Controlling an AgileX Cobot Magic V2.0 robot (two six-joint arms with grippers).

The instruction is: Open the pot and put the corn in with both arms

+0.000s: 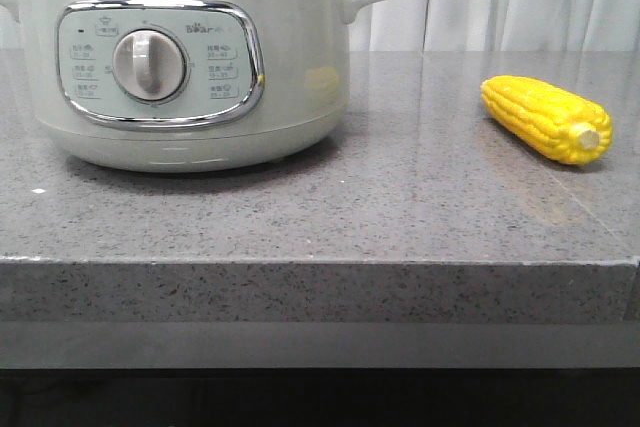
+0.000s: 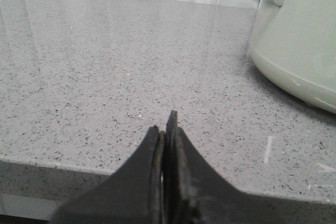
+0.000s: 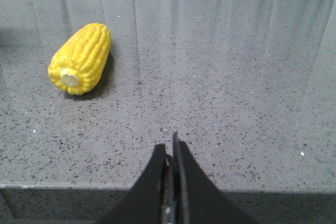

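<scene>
My left pincer (image 2: 167, 129) and right pincer (image 3: 170, 148) are both closed and empty at the worktop (image 1: 400, 217) edge. The corn (image 1: 546, 118) lies well right of the pot (image 1: 180, 57). From what I see, nothing's begun: the pot's chrome rim looks capped, corn untouched.

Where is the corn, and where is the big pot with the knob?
corn (image 1: 545, 117): front view, middle of the yellow ear.
pot (image 1: 300, 77): front view, bare side wall right of the panel.
knob (image 1: 149, 64): front view, middle of the dial.
</scene>
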